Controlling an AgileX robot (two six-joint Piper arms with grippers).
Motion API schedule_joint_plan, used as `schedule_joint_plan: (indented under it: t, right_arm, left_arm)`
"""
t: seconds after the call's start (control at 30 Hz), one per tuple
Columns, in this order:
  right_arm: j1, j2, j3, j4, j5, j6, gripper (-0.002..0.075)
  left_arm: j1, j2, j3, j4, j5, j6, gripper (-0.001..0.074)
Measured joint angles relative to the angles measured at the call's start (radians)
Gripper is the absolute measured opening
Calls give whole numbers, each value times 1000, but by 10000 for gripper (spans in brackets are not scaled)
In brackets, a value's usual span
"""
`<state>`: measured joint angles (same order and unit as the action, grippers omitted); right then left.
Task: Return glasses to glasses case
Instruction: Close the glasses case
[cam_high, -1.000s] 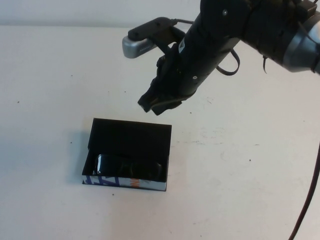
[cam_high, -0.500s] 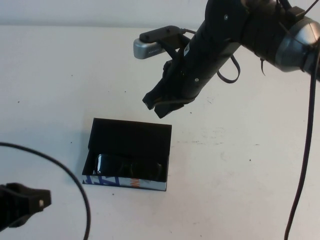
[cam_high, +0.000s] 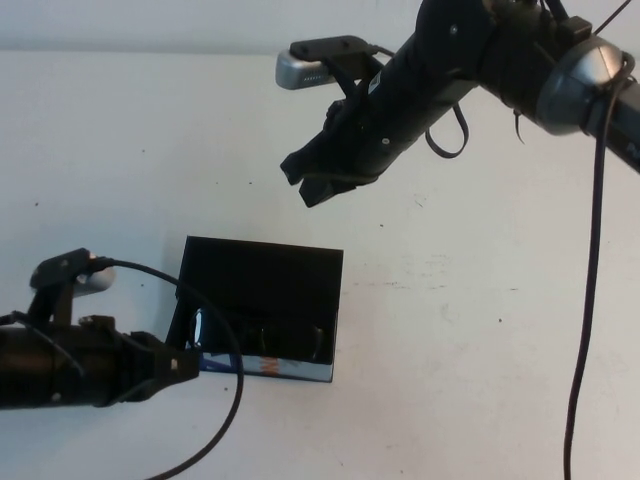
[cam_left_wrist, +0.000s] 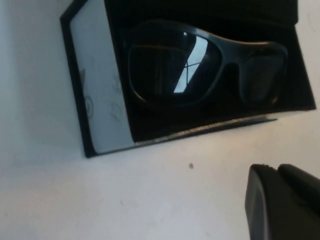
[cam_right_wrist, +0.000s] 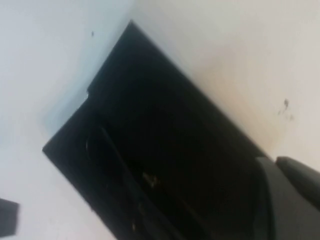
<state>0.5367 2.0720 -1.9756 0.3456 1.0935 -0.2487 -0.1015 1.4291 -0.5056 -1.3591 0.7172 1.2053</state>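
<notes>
The left arm has come further in from the near left edge than half a second ago. Its left end effector (cam_high: 178, 366) now sits right by the near left corner of the glasses case (cam_high: 262, 262). It is closed, though only a dark bit of it shows in the left wrist view.

The right arm has moved down and away toward the far side. The right end effector (cam_high: 308, 178) hangs in the air above the white worktop (cam_high: 480, 330), well apart from the case. It holds nothing, and its two dark tips look close together.

The case has not moved. It lies open, with its black flap lid laid back. The glasses (cam_left_wrist: 207, 62) lie inside it, along the near front wall.

From the high view the glasses are hard to see, dark against dark. The right wrist view shows mostly black, with the frame barely visible.
</notes>
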Motion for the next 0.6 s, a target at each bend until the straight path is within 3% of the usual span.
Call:
schedule_joint_plan:
  t: [0.27,0.6]
  right_arm:
    - [-7,109,-161,8,63,0,-11]
    - [-7,199,-244,11,40,8,-11]
  left_arm:
    - [-44,217,-6,-268,-44,289,-4]
    - [-44,300,-17,-367,-22,425,-4]
